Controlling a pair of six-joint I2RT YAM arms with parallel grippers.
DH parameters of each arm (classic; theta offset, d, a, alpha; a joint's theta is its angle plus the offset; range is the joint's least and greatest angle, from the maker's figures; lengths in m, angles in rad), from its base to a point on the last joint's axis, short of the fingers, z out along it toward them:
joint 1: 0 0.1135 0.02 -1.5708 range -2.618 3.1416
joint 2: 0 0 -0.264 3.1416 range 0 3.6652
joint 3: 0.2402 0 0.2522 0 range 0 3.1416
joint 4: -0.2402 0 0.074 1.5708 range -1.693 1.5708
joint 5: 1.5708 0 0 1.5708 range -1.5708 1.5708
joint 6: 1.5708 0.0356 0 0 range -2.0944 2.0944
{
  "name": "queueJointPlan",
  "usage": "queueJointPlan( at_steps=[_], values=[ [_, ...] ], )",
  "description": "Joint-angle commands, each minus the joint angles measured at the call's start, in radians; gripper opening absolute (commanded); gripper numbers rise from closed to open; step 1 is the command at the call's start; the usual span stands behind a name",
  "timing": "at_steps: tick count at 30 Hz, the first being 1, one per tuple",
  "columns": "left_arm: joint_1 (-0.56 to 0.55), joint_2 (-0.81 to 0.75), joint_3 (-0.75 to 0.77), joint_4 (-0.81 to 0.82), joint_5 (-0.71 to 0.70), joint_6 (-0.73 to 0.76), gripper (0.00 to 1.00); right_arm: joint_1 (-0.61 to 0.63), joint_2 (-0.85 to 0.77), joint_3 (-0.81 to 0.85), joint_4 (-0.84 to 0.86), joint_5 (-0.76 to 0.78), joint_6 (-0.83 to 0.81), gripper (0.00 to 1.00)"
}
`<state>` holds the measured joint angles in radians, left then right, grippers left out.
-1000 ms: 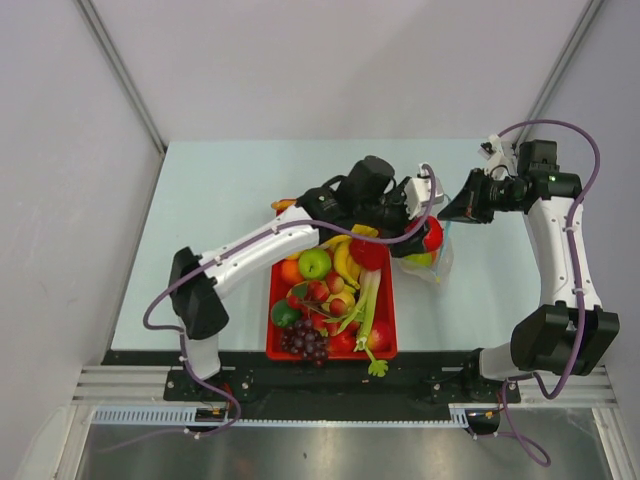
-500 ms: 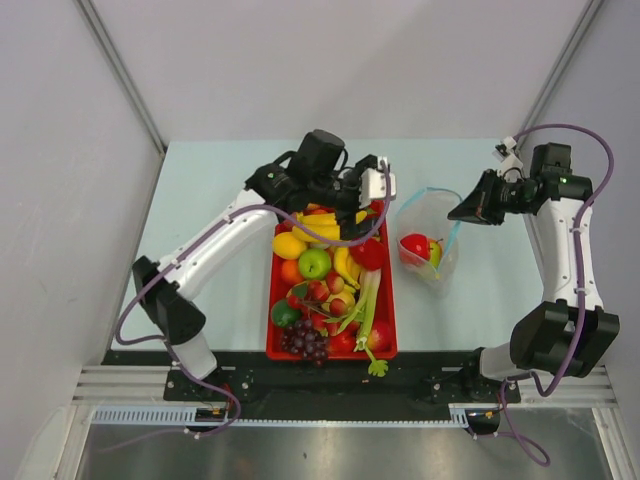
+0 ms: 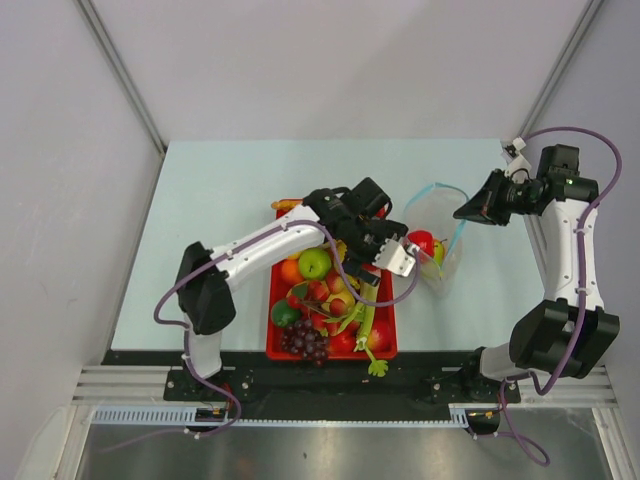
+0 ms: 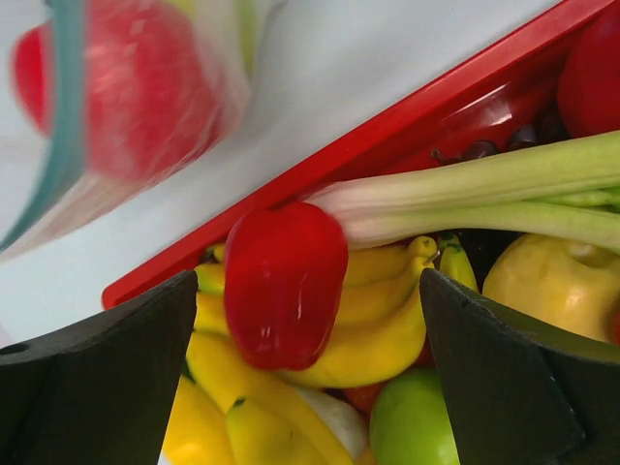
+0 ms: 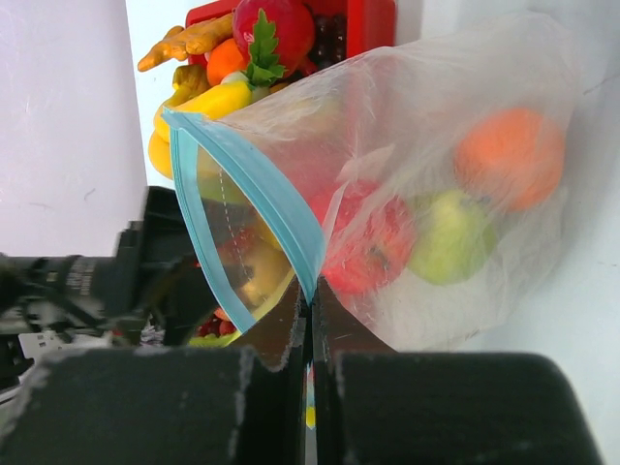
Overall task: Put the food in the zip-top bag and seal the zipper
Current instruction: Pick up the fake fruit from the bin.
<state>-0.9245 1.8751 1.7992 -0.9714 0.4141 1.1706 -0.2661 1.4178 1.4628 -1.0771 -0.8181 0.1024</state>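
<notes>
**Reporter:** Where is your left claw (image 4: 300, 373)?

**Robot:** Spread wide and empty over the red tray (image 4: 387, 136). A red pepper (image 4: 286, 281) sits straight below, between its fingers (image 4: 87, 387), long axis crossing their line.

**Reporter:** And the zip-top bag (image 5: 436, 145)?

**Robot:** Just past the tray's rim, on the surface (image 3: 220, 200). My right claw (image 5: 310, 320), clenched on the zipper (image 5: 252, 184), holds the mouth open.

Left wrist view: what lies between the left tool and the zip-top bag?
A red pepper on bananas, then the red tray's rim and bare table, in the left wrist view.
</notes>
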Motion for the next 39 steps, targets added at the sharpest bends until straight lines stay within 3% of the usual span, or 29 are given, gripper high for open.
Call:
queueJointPlan(
  at_steps=[1, 28, 35, 39],
  values=[
    [-0.013, 0.047, 0.028, -0.013, -0.047, 0.067, 1.00, -0.005, -0.010, 0.002, 0.023, -0.001, 0.013, 0.00],
    [-0.004, 0.156, -0.008, 0.074, -0.172, 0.135, 0.99, -0.007, -0.017, -0.002, 0.020, 0.002, 0.011, 0.00],
    [-0.005, 0.124, 0.126, -0.136, -0.036, 0.162, 0.74, -0.007, -0.016, -0.004, 0.014, 0.008, -0.001, 0.00],
    [-0.005, 0.018, 0.154, -0.208, 0.032, 0.175, 0.60, -0.007, -0.010, -0.004, 0.011, 0.004, -0.007, 0.00]
  ],
)
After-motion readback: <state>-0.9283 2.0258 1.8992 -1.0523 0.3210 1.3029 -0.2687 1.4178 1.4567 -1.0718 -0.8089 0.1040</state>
